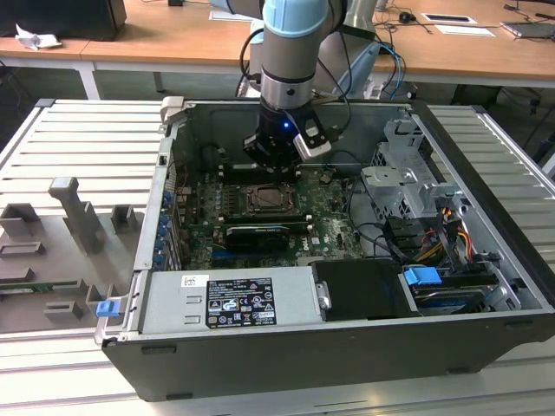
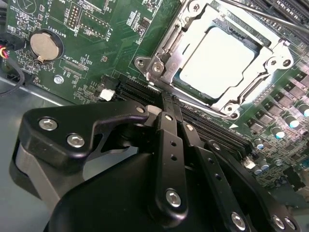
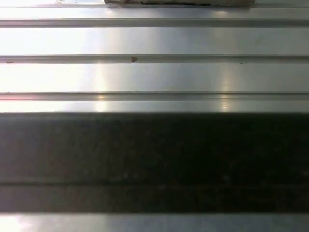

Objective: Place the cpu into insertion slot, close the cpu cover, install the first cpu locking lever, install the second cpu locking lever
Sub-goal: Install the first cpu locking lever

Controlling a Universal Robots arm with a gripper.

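Starting at the exterior view's left, grey plastic fixtures [image 1: 82,221] stand on the ribbed metal table [image 1: 78,139], and a small blue clip [image 1: 107,308] sits at the near corner of the open computer case [image 1: 347,355]. Moving in, a silver power supply box [image 1: 230,299] lies along the case's near wall. Behind it comes a long black expansion card [image 1: 253,236] on the green motherboard [image 1: 325,217].

Centre stage is the insertion slot [image 1: 263,201], with the gripper [image 1: 276,165] hanging just above its far side on the pale blue arm [image 1: 295,35]. In the second wrist view the black gripper [image 2: 166,100] has its fingers [image 2: 166,140] pressed together and pinching nothing, the tip hovering just beside a corner of the socket. The cpu [image 2: 217,58] is seated in the slot, its pale face showing through the window of the cpu cover [image 2: 275,55], which lies flat over it. A thin metal lever rod [image 2: 251,12] runs along one edge of that frame. A round coin battery [image 2: 46,46] sits well apart on the board.

Over on the exterior view's right are the grey drive cage [image 1: 403,178], a bundle of coloured cables [image 1: 442,243] and a blue tab [image 1: 423,279]. The first wrist view shows ribbed metal [image 3: 154,77] crossed by a dark band [image 3: 154,159].
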